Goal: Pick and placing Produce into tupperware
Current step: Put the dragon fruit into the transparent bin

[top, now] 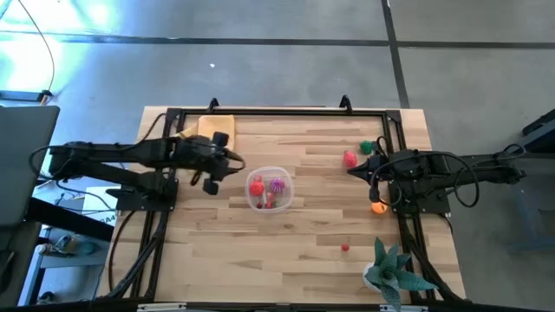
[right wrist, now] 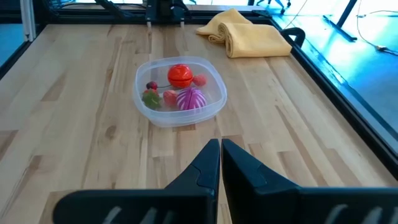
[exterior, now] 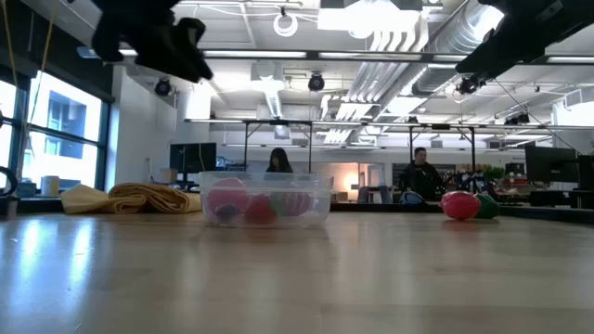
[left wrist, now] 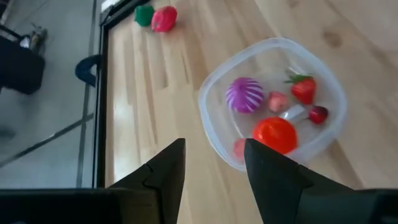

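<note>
Tub [top: 269,188] is sitting near the middle of the wood table [top: 303,251], upright. In the left wrist view it is holding a purple ribbed piece [left wrist: 244,95], a red tomato [left wrist: 274,135], a strawberry [left wrist: 303,88], a small pink piece [left wrist: 277,101] and a dark red cherry-like piece [left wrist: 318,114].

Left gripper [left wrist: 213,163] is hanging above the table just beside the tub, on the tub's left in the high view. Its fingers [left wrist: 166,167] are standing partly apart with only bare wood and the tub rim showing between them; nothing held.

Right gripper [right wrist: 220,159] is waiting at the right side of the table, fingers pressed together, empty, pointing toward the tub from well apart.

Produce lying outside the tub:
- red piece [top: 349,159] touching a green piece [top: 367,147], far right part of the table, near the right arm
- orange piece [top: 378,206] just beside the right arm
- small red piece [top: 345,247] on open wood, near the plant

Yellow cloth [top: 215,126] is lying folded at the far edge, behind the left arm. Teal plant [top: 392,270] is standing at the near right corner.
</note>
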`<state>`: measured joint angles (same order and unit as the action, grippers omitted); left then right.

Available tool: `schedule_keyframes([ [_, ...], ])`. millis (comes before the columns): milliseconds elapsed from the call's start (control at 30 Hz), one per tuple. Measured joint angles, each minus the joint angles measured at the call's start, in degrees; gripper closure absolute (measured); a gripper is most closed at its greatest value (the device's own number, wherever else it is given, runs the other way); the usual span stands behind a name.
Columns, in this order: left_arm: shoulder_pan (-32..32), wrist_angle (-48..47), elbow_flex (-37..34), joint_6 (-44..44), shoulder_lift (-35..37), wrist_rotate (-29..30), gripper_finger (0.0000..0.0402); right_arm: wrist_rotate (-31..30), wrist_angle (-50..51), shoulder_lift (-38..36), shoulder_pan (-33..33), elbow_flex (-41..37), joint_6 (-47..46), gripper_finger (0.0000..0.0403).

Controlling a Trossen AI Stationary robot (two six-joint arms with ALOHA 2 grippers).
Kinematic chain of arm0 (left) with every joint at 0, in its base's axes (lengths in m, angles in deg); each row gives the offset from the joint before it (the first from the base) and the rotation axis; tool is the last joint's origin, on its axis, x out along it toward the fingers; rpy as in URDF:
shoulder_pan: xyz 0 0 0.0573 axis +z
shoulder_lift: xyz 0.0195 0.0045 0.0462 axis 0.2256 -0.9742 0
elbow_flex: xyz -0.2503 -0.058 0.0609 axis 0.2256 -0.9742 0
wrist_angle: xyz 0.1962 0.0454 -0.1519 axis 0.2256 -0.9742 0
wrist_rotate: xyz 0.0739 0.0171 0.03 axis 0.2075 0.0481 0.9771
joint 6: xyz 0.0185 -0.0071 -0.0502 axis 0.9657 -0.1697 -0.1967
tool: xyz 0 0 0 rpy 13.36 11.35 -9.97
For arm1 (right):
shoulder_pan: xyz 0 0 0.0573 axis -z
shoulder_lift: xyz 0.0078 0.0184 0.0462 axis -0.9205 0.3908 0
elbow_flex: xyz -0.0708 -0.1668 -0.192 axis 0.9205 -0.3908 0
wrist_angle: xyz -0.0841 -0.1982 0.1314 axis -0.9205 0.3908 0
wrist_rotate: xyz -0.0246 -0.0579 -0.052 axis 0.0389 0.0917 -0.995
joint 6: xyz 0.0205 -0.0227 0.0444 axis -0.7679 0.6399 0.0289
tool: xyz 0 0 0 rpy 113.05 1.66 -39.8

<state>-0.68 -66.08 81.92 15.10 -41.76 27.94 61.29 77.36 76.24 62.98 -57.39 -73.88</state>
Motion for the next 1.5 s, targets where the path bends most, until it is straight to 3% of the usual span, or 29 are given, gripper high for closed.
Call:
schedule_keyframes([
  [233, 0.01, -2.65, -4.87, -0.99, 13.33, -4.59, 0.0247, 0.02, -0.05, 0.00, -0.01, 0.00, 0.00, 0.0394],
  [467, 0.04, -2.43, -8.16, -12.25, 20.32, -4.81, 0.0247, 0.02, -0.02, 0.00, 0.00, 0.00, 0.00, 0.0394],
  [800, 0.01, -2.42, -8.29, -8.51, 18.45, -7.48, 0.0247, 0.02, -0.02, 0.00, 0.00, 0.00, 0.00, 0.0394],
  [1067, 0.02, -1.92, -8.29, -19.64, 17.73, -10.13, 0.0247, 0.02, -0.01, 0.00, 0.00, 0.00, 0.00, 0.0394],
  [1333, 0.02, -2.47, -8.29, -19.10, 17.73, -3.78, 0.0247, 0.02, 0.00, 0.00, -0.02, 0.00, 0.00, 0.0394],
  [1500, 0.04, -2.51, -8.29, -19.08, 17.73, -3.55, 0.0247, 0.02, 0.01, 0.01, 0.00, 0.00, 0.00, 0.0394],
])
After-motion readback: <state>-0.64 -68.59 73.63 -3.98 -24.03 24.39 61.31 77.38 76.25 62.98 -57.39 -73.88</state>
